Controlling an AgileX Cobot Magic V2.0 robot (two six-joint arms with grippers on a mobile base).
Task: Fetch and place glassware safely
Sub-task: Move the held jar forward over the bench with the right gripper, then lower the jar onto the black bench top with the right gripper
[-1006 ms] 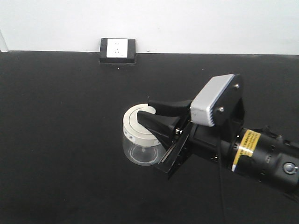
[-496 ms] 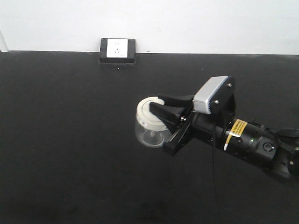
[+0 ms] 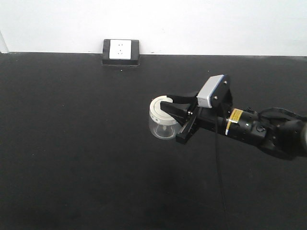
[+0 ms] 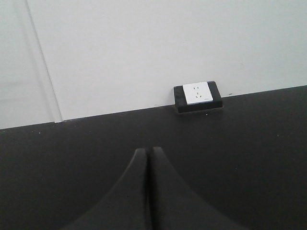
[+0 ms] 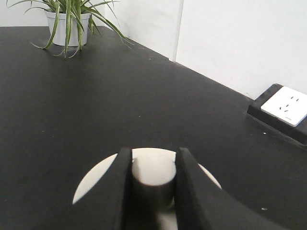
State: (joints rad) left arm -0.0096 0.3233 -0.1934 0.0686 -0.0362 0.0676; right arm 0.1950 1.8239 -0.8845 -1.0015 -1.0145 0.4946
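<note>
Jar point(image 3: 161, 124) has moved farther back and right since the earlier frame, right gripper point(image 3: 173, 111) clamped on its lid knob point(image 5: 152, 178). Left gripper point(image 4: 148, 191) is pinched closed, holding nothing.

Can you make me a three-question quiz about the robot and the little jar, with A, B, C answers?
1. Where is the socket box?
A. at the table's far edge, by the wall
B. under the jar
C. in a gripper

2. What colour is the jar's lid?
A. red
B. cream-white
C. green

3. What is the right gripper doing?
A. hanging open
B. pinching the lid's knob
C. holding the plant

Answers: 1 A, it sits against the white wall. 2 B, pale lid above clear glass. 3 B, both fingers flank the knob.
</note>
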